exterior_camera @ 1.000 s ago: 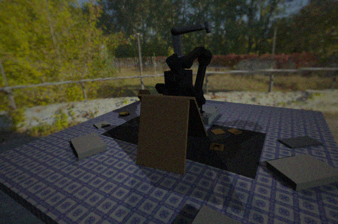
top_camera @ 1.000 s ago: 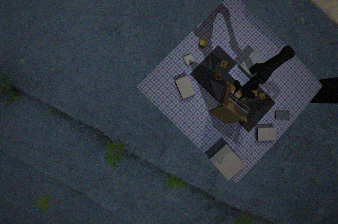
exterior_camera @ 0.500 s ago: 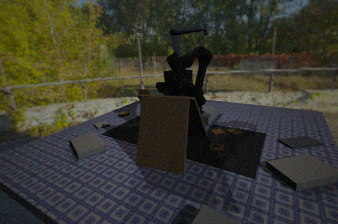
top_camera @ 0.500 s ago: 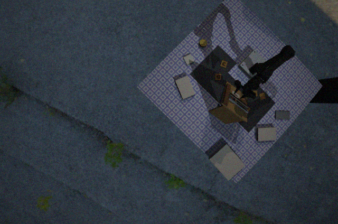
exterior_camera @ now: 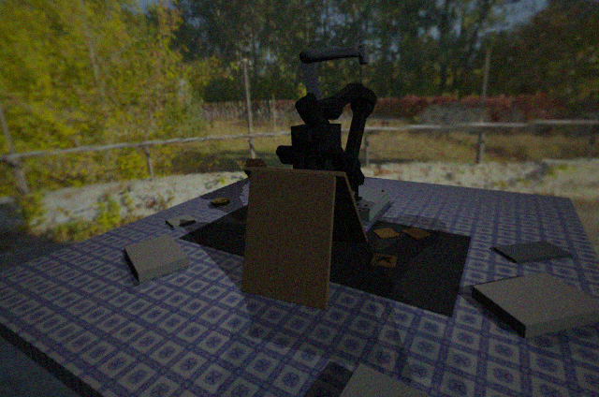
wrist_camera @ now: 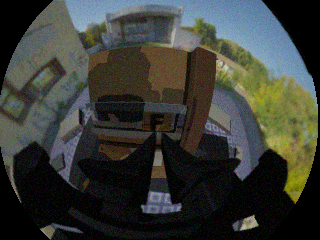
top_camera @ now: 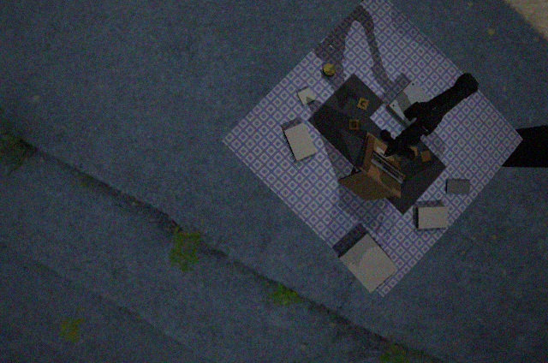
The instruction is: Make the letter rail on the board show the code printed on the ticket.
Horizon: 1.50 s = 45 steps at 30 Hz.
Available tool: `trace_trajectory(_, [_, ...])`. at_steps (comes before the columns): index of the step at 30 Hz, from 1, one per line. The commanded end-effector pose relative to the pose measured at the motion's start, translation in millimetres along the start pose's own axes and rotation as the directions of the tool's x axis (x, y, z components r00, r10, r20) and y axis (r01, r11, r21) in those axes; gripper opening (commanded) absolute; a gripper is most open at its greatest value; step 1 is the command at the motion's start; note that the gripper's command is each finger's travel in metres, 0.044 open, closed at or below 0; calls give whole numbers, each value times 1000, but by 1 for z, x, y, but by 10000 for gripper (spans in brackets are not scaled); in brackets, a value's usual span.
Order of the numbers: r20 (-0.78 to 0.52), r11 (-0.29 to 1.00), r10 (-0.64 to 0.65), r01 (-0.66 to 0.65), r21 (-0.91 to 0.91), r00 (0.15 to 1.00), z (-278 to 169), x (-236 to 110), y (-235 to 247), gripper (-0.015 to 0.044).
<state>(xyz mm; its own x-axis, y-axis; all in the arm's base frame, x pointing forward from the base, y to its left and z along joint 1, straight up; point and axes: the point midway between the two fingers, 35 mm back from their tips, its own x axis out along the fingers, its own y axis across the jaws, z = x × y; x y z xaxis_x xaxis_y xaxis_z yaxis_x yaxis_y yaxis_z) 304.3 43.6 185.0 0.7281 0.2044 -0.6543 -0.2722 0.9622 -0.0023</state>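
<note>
While our jaws stand nearly shut, seemingly empty, we list: rail [wrist_camera: 140,108] at twelve o'clock, lying crosswise; spare tile [top_camera: 362,104] on tabletop [top_camera: 478,128].

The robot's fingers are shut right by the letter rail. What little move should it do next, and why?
Probably a small move left along the rail, to get beside the tile and push it right. The gripper is shut, seemingly on nothing, with its tips just in front of a tile sitting in the rail on the board. Closed fingers could push that tile home.
</note>
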Motion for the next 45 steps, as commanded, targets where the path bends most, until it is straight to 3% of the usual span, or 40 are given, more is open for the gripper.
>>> trace_trajectory(1, [0,1000,0,0,0,1000,0,0,0,0])
trace_trajectory(9, [-25,1000,4,-4,5,1000,2,1,1,0])
trace_trajectory(17, [-329,999,34,-22,38,944,19,13,21,0])
trace_trajectory(26, [-628,1000,7,-6,3,778,25,17,37,0])
trace_trajectory(45, [-633,1000,6,-6,2,774,23,23,36,0])
